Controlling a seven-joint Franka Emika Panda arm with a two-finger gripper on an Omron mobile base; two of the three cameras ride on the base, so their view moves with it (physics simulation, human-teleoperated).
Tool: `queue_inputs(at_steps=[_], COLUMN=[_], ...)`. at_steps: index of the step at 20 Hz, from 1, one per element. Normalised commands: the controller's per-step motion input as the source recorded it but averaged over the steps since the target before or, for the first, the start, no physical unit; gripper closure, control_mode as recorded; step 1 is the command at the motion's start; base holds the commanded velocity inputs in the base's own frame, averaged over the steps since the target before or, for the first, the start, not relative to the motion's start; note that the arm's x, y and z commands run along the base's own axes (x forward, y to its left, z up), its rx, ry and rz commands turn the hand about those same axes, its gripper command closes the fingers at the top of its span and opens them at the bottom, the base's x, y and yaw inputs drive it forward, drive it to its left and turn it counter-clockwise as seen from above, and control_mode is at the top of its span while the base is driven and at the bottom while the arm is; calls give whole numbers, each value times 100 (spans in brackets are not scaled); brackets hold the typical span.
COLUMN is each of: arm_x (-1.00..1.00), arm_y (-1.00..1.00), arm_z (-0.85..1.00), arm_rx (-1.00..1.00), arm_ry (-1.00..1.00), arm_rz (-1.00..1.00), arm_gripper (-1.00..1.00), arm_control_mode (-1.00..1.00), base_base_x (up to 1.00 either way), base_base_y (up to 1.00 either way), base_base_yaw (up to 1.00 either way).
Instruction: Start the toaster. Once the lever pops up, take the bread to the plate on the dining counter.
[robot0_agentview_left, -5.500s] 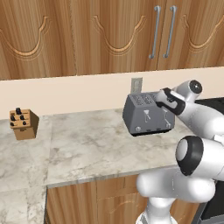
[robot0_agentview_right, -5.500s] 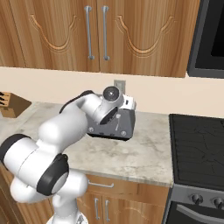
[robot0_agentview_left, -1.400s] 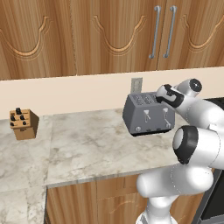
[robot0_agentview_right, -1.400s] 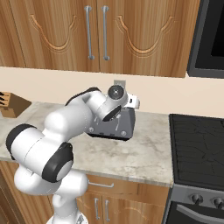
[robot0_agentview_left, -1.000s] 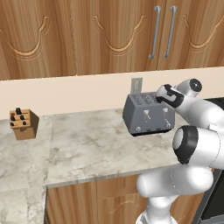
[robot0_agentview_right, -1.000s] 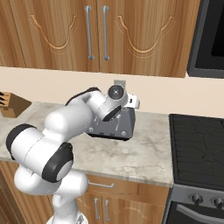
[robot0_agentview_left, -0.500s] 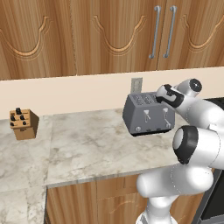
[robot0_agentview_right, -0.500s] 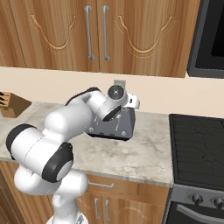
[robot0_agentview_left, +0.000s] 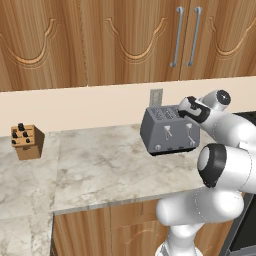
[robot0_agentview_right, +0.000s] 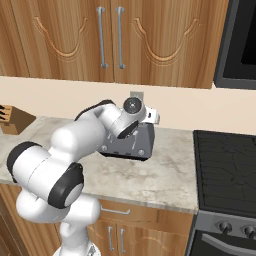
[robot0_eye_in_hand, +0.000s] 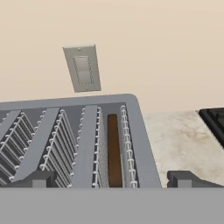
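Note:
The grey toaster stands on the marbled worktop against the back wall, its two pale levers facing front. My gripper hovers over its right end, also seen past my arm from the right. The hand view looks down into the toaster. The bread, a dark-brown slice, stands deep in the rightmost slot. My gripper is open, one fingertip far on either side of that slot, holding nothing. The plate and the dining counter are out of view.
A knife block sits at the worktop's far left. A wall outlet is behind the toaster. A black stove adjoins the worktop on the right. Wooden cabinets hang overhead. Open worktop lies left of the toaster.
Over the last second nothing has moved. Compared with several seconds ago, the hand sits slightly higher over the toaster's right end and the elbow has shifted.

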Motion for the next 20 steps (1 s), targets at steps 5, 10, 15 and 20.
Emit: queue_inputs(at_steps=[5,10,15,20], arm_x=[0,0,0,0], arm_y=[0,0,0,0], arm_z=[0,0,0,0], arm_rx=[0,0,0,0], arm_ry=[0,0,0,0], arm_rz=[0,0,0,0], arm_gripper=[-100,-100,-100,-100], arm_control_mode=[-100,-100,-100,-100], base_base_x=[0,0,0,0], base_base_y=[0,0,0,0], base_base_yaw=[0,0,0,0])
